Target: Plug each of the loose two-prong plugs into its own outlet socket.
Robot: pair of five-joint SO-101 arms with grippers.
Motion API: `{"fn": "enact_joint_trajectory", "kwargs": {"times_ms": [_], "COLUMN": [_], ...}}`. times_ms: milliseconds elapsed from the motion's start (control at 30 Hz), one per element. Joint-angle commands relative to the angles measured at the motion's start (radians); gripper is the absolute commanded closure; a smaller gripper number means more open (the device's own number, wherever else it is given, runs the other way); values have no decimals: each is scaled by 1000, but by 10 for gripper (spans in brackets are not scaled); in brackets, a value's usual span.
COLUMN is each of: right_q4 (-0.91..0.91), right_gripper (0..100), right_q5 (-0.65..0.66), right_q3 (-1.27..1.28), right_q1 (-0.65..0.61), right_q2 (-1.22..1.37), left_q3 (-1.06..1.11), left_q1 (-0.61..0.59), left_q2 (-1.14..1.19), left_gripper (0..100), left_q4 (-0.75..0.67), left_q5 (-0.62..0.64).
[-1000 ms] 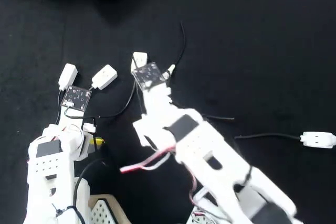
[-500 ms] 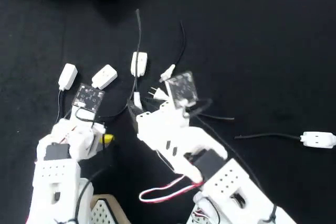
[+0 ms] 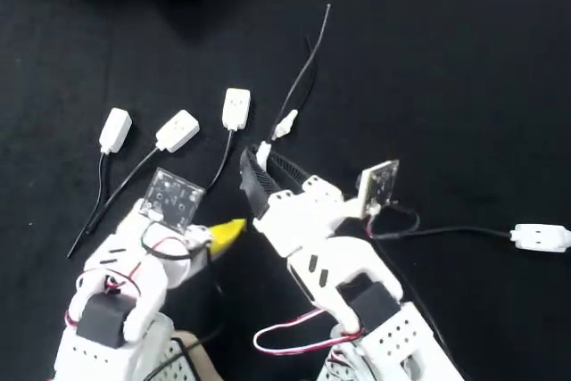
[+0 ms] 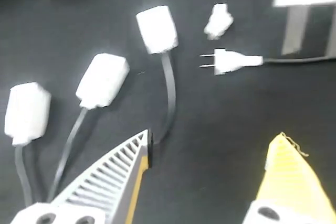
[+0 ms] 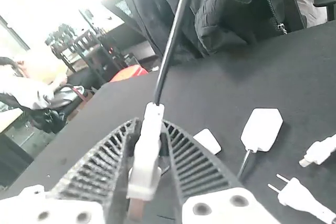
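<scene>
The right gripper [image 5: 148,127] is clamped on the white plastic body of a two-prong plug [image 5: 144,163], whose thin black cord [image 3: 308,60] rises out of the jaws and runs toward 1 o'clock across the black cloth-covered table [image 3: 464,86]. The left gripper [image 4: 212,137] is spread wide and holds nothing, its white ribbed finger [image 4: 121,169] and yellow-tipped finger [image 4: 289,174] well apart. Seen from above, the right arm stretches toward 11 o'clock and the left arm toward 1 o'clock. Three white rectangular outlet sockets [image 3: 114,129] [image 3: 177,129] [image 3: 235,108] lie in a row beyond the left gripper. A second white two-prong plug [image 4: 231,61] lies loose at 5 o'clock from the nearest socket. A fourth white socket [image 3: 540,236] sits at 3 o'clock. Since half a second ago the right wrist has rolled, swinging the cord from 12 toward 1 o'clock. The left arm has risen and moved inward, and its yellow finger has swung out.
</scene>
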Motion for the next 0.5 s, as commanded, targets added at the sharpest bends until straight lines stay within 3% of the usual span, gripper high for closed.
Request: {"fn": "enact_joint_trajectory", "kwargs": {"times_ms": [0,133,333,467], "right_q4": [44,192,568,643], "right_gripper": [987,987,987,987], "right_q5": [-25,-49,-44,29], "right_q3": [-5,-30,-176,-182], "right_q1": [15,-8,-115,-147], "right_q2": [-51,-102,-197,-251], "left_q3": [-136,-193,-179,-156], "left_q1": [156,206,125,108], "left_q2": [-57,-69,-64,-64], "left_gripper": [655,657,657,657], "left_q4": [44,68,2,-11], "left_q5": [80,109,110,107]}}
